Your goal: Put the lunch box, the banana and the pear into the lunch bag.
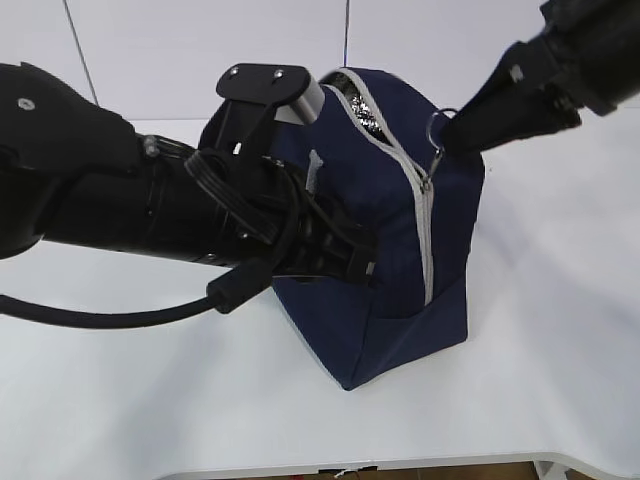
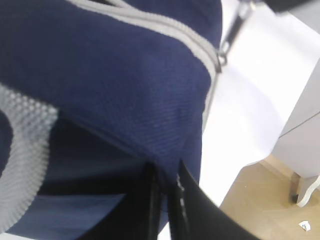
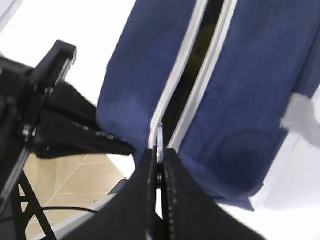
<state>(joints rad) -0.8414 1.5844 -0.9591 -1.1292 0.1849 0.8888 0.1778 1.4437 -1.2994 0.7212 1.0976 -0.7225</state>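
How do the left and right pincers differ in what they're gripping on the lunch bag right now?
The left pincer pinches a fold of navy fabric on the side of the lunch bag; the right pincer clamps the metal zipper pull. The left reaches in low from the side; the right comes from the upper corner at the zipper's end. Both are shut on the bag.

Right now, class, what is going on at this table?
Both arms are working on the navy lunch bag. The left tool is shut on a fold of the bag's fabric. The right tool is shut on the zipper pull, and the zipper is partly open. No lunch box, banana or pear is clearly visible.
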